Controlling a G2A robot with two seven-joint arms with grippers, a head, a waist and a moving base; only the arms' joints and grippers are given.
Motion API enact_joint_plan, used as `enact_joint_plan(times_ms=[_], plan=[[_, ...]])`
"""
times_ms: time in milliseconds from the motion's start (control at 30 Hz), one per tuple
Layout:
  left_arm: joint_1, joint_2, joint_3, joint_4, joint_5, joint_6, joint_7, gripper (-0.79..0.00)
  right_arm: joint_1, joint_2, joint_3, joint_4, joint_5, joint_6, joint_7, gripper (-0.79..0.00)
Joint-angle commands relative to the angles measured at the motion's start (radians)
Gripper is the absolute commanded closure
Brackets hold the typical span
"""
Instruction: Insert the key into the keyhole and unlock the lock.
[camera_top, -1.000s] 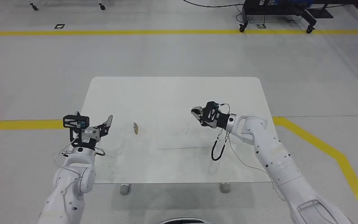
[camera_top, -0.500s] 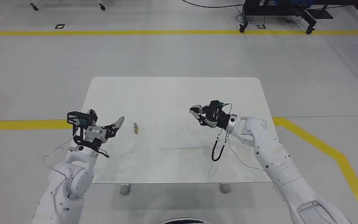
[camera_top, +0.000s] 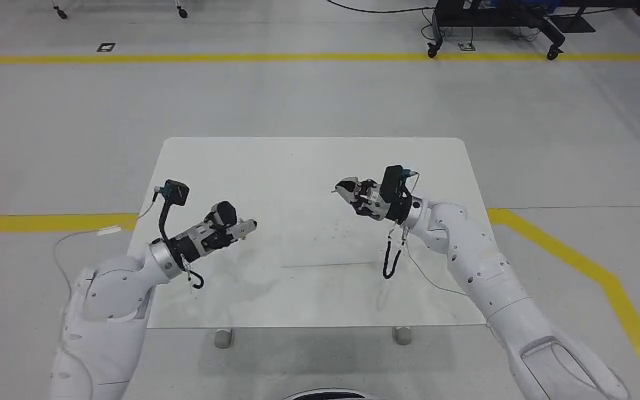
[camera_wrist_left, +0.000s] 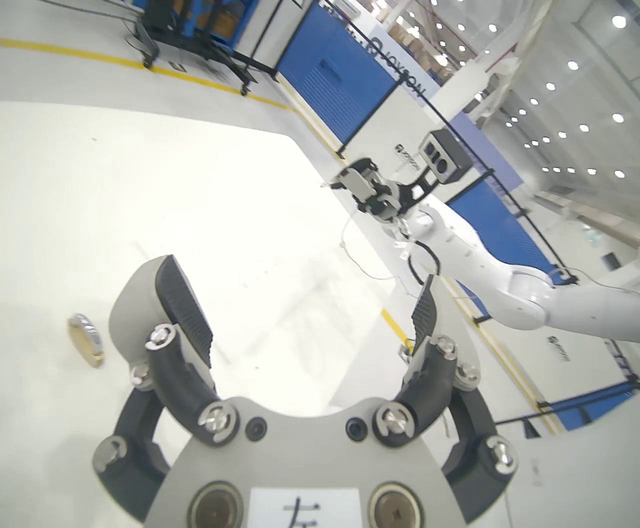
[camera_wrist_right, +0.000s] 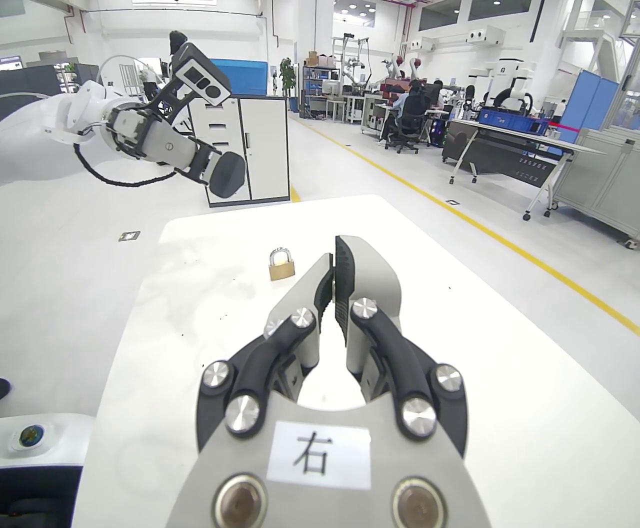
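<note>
A small brass padlock (camera_wrist_right: 281, 265) with a steel shackle lies on the white table (camera_top: 300, 160), left of centre. My left gripper (camera_top: 246, 226) hovers over it, open; in the left wrist view the padlock (camera_wrist_left: 86, 340) lies just outside one finger (camera_wrist_left: 175, 295), not between the pads. My right gripper (camera_top: 343, 188) is held above the table's middle, pointing at the padlock from some way off. Its fingers (camera_wrist_right: 345, 270) are shut on the key, of which a thin metal tip (camera_wrist_left: 326, 185) sticks out.
A black cable loop (camera_top: 388, 262) hangs from my right forearm above the table. Bare tabletop lies between the two grippers. The table's left edge (camera_top: 155, 200) is close behind my left arm.
My left arm has swung in from the table's left edge to over the padlock, its wrist turned. My right gripper has shifted slightly left with its hold unchanged.
</note>
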Motion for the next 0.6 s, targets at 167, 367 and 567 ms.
enact_joint_plan(times_ms=[167,367,567], plan=[[-0.186,-0.013,0.167,0.191,-0.46,-0.029,-0.145,-0.785,0.037,-0.023,-0.045,0.036,0.169,-0.122,-0.013,0.0],[-0.345,-0.049,0.326,0.347,-0.533,-0.094,-0.068,-0.785,0.129,-0.052,-0.215,0.112,0.409,-0.122,-0.004,0.0],[-0.445,-0.07,0.41,0.444,-0.492,-0.1,-0.019,-0.668,0.186,-0.04,-0.342,0.124,0.595,-0.122,-0.011,0.0]])
